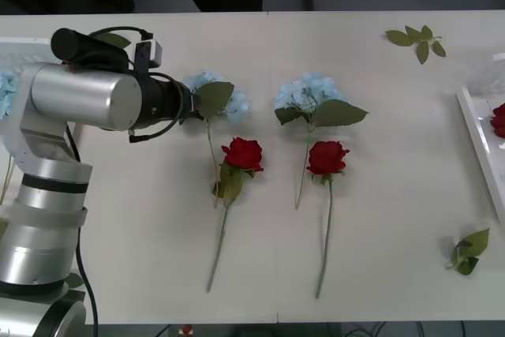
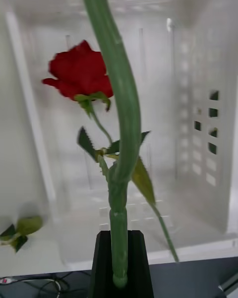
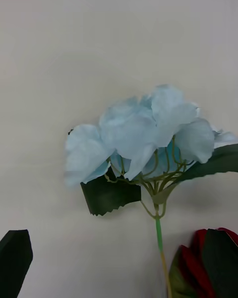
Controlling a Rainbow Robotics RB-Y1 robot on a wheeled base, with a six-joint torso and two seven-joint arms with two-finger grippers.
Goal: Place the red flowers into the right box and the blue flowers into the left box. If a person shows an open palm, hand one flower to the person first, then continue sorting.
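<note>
Two blue flowers (image 1: 211, 94) (image 1: 309, 92) and two red flowers (image 1: 243, 153) (image 1: 327, 157) lie mid-table. My left gripper (image 1: 186, 105) hovers at the left blue flower (image 3: 144, 134), open, with nothing between its black fingers (image 3: 15, 258); a red flower (image 3: 191, 265) shows beside one finger. My right gripper (image 2: 119, 243) is shut on a thick green stem (image 2: 116, 104) over the right box (image 2: 208, 144). A red flower (image 2: 79, 74) shows beyond that stem; I cannot tell if it belongs to it. The right box (image 1: 477, 144) holds a red flower (image 1: 499, 120). The left box (image 1: 16, 46) holds a blue flower (image 1: 6, 88).
Loose green leaf sprigs lie at the back right (image 1: 418, 39) and the front right (image 1: 469, 252) of the table. A sprig (image 2: 20, 227) lies just outside the right box's wall. The left arm's silver body (image 1: 79, 96) stands over the table's left side.
</note>
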